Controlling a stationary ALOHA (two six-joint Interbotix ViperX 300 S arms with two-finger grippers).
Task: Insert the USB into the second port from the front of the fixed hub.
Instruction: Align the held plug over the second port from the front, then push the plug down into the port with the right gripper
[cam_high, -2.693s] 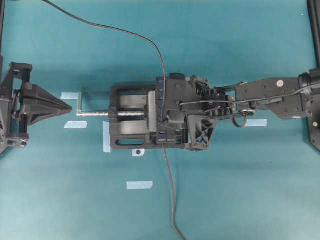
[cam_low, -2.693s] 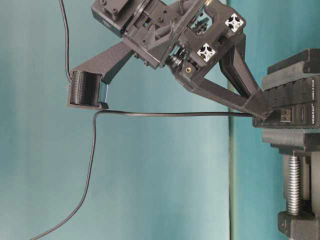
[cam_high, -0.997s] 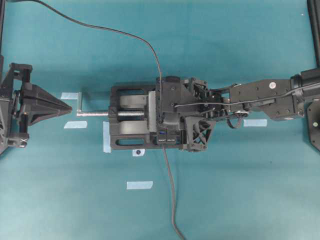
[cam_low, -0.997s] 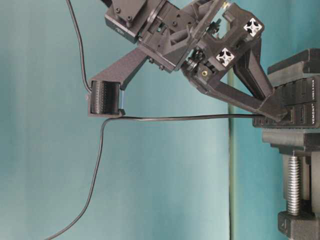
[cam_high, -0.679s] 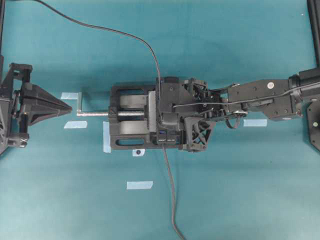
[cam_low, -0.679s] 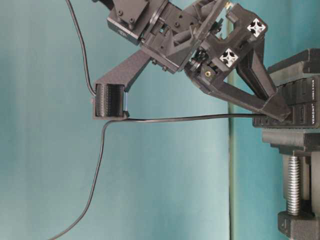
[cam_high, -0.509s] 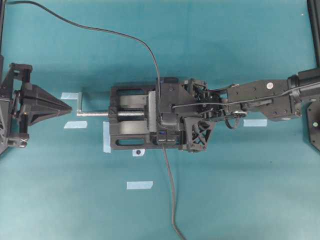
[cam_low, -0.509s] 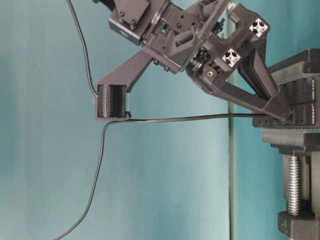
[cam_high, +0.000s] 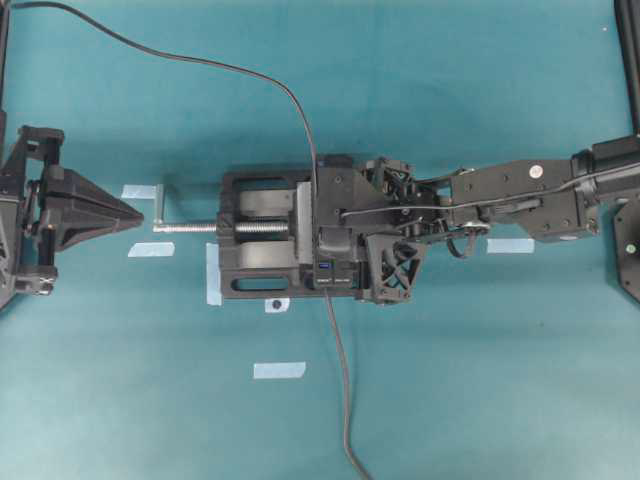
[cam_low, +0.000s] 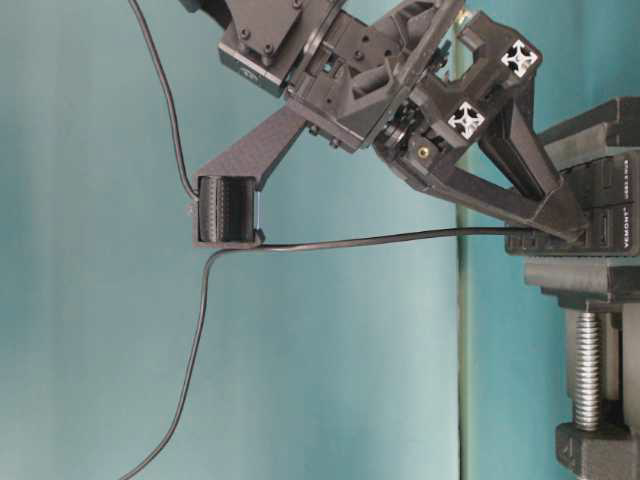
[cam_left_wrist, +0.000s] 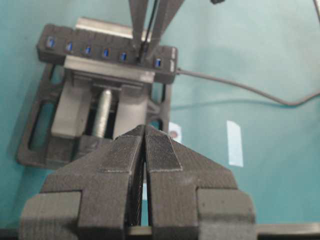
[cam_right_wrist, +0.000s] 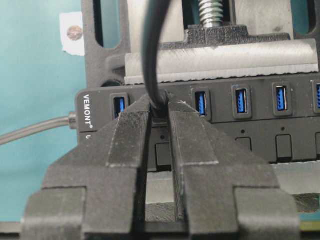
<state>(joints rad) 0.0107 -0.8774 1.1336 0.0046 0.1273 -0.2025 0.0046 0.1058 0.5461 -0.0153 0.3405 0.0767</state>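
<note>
1. Hub (cam_right_wrist: 210, 127) sits clamped in the vise (cam_high: 262, 245), port row facing up, so it cannot shift under insertion force.
2. Right gripper (cam_right_wrist: 159, 112) is nearly shut on the USB (cam_right_wrist: 159, 114); its fingers (cam_right_wrist: 131, 132) pinch the plug just where the cable (cam_right_wrist: 151, 50) leaves it.
3. In the right wrist view, the plug sits at the second slot from the hub's labelled end, between one blue port (cam_right_wrist: 119, 105) on the left and another (cam_right_wrist: 200, 103) on the right. The left wrist view agrees: the right fingertips meet the row at the second position from the end where the hub's own cable (cam_left_wrist: 240, 87) exits.
4. Depth of seating cannot be told; the fingertips hide the joint between plug and slot.
5. Grip low on the plug looks chosen to keep it upright and stiff while pushing down.
6. Slack cable runs away across the table (cam_high: 480, 380) in a loose curve, so it likely puts little side pull on the plug.
7. Left gripper (cam_left_wrist: 145, 150) is closed, holds nothing, and waits well clear at the left edge of the overhead view, facing the vise screw (cam_high: 200, 227).
8. Judgement: insertion is at or near its end; next comes release and a straight lift, with care not to drag the plug out.
</note>
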